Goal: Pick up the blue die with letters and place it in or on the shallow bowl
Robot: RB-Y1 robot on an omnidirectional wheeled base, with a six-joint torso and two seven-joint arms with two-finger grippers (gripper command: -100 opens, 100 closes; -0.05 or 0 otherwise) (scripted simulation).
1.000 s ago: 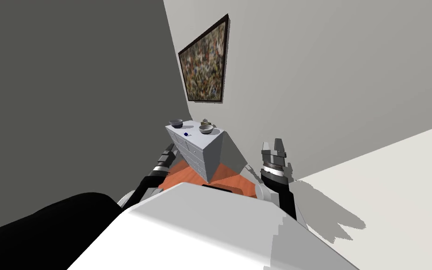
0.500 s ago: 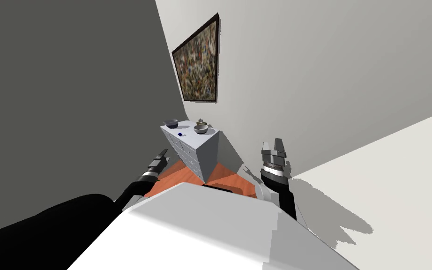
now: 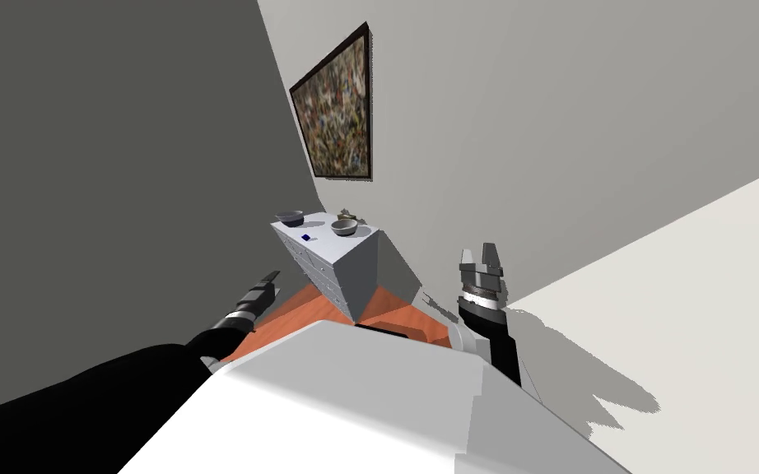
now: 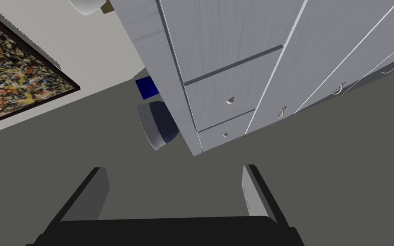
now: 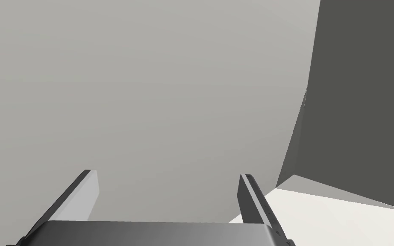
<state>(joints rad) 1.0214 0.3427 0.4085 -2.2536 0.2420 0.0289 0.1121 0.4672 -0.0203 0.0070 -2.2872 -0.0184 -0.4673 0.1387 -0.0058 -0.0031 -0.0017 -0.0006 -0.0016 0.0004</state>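
You are looking at a job that is only just beginning: nothing is being held, and the blue die (image 3: 307, 238) is sitting on top of the pale grey dresser (image 3: 360, 271), close to its front edge. It is lying nearer the darker bowl (image 3: 290, 218) than the lighter bowl (image 3: 344, 227) and touching neither. From here I cannot tell which of the 2 is the shallow one, so you are going to have to judge that closer in. The left gripper (image 4: 172, 171) is hanging low in front of the dresser, under the level of its top, with its fingers spread wide and nothing between them. It is looking up past the drawer fronts toward the die. The right gripper (image 3: 481, 259) is standing raised at your right side, just as wide open and empty. By my reading the reach, the grasp, the carry and the release are all waiting to be done. The die is showing as a small, flat-faced cube of deep blue, its letters too small to read. The dresser is showing faint grain under grey paint, thin seams between flat drawers, and small pale knobs and curled pulls. Both bowls are looking smooth, round and matte.
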